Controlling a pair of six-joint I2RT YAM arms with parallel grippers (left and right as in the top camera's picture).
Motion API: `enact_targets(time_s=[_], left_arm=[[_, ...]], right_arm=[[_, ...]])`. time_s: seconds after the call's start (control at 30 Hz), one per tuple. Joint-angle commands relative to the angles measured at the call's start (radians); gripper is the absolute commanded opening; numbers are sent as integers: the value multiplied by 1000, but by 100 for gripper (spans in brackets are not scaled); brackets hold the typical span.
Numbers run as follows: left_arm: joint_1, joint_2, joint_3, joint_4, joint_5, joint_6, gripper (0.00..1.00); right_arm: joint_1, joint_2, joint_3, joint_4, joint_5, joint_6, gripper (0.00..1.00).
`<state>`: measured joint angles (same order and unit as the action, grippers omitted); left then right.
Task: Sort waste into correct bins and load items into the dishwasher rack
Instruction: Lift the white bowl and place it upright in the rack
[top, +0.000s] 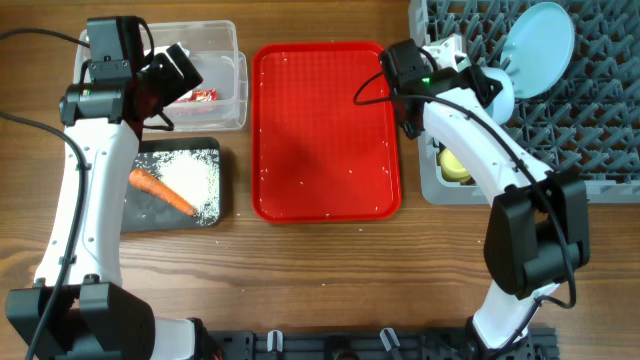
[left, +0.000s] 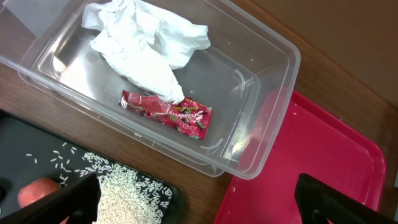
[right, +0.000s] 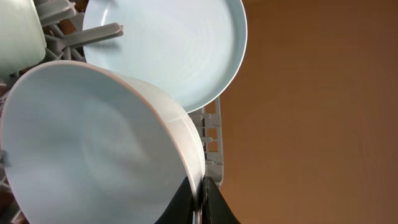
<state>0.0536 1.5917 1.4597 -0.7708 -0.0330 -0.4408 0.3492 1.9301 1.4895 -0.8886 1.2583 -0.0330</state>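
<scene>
The clear tub (top: 225, 35) holds the crumpled white tissue (left: 143, 50) and the red-brown wrapper (left: 168, 112). My left gripper (left: 199, 199) is open and empty, above the tub. The black tray holds the carrot (top: 160, 192) and rice (top: 190, 175). My right gripper (right: 199, 193) is shut on the rim of the whitish-blue bowl (right: 93, 143), held on edge over the grey rack (top: 600, 130) in front of the upright light-blue plate (right: 168, 50). The yellow cup (top: 455, 165) sits in the rack's near-left corner. The nut-like lump is out of view.
The flat red tray (top: 325, 130) lies between the bins and the rack, with a few rice grains on it. A pale bowl-like edge (right: 18, 31) shows at the upper left of the right wrist view. Bare wooden table lies in front.
</scene>
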Motion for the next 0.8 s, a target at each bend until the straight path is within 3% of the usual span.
enact_targets(time_s=[0.0,0.07,0.13,0.17,0.3,0.4,0.53,0.77], left_arm=[[4,8,-1,1,-13,-12,100],[4,8,-1,1,-13,-13,100],[4,8,-1,1,-13,-12,100],[4,8,-1,1,-13,-13,100],[4,8,-1,1,-13,-13,100],[4,8,-1,1,-13,-13,100],[4,8,-1,1,-13,-12,100],[3,8,-1,1,-13,-12,100]], right_arm=[[8,21,-27,-2,-54,-17,13],[23,21,-27,-2,-140,-18,26],[42,21,-27,-5,-286,-17,29],[48,21,-27,-5,-320,-17,37],[58,21,-26,-10,-343,-16,52],[57,20,-13,-4,-341,-17,71],[55,-22,5,90,-338,-20,87],[53,-279,6,412,-336,-108,100]])
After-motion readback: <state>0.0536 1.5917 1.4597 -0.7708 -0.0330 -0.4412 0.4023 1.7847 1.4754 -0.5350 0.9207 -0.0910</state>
